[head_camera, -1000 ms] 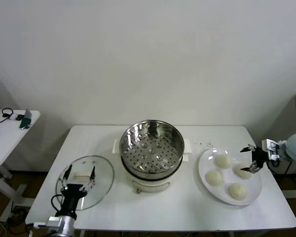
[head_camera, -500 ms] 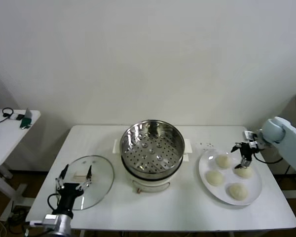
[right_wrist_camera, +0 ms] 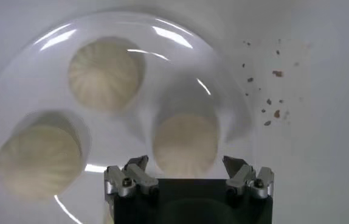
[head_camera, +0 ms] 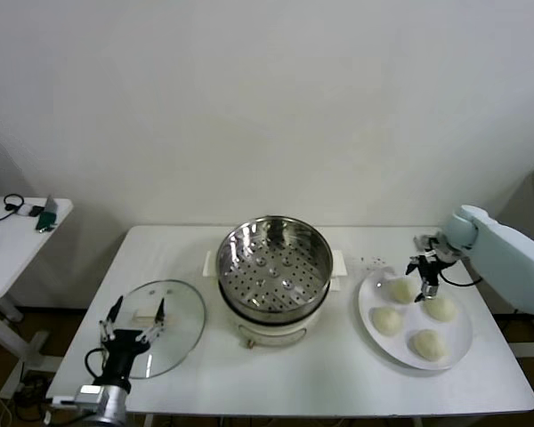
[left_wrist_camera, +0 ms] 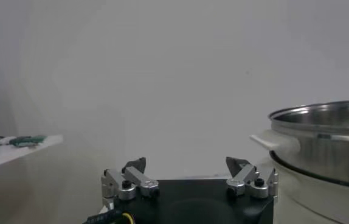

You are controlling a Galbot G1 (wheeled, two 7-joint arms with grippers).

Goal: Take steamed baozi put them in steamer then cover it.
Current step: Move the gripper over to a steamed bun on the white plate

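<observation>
Right gripper (head_camera: 422, 271) hangs jaws spread, empty, over four round cream-white dough buns (head_camera: 400, 290) on flat white plate (head_camera: 457, 346). Buns likely soft, light, dentable: pinch gently across the sides. Left gripper (head_camera: 135, 313) spread, idle above clear glass lid (head_camera: 182, 307). Shiny steel steamer pot (head_camera: 273, 264) empty.

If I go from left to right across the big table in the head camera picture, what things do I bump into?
Left gripper, open over the glass lid → steamer pot → white plate with four buns, and the open right gripper above them.
</observation>
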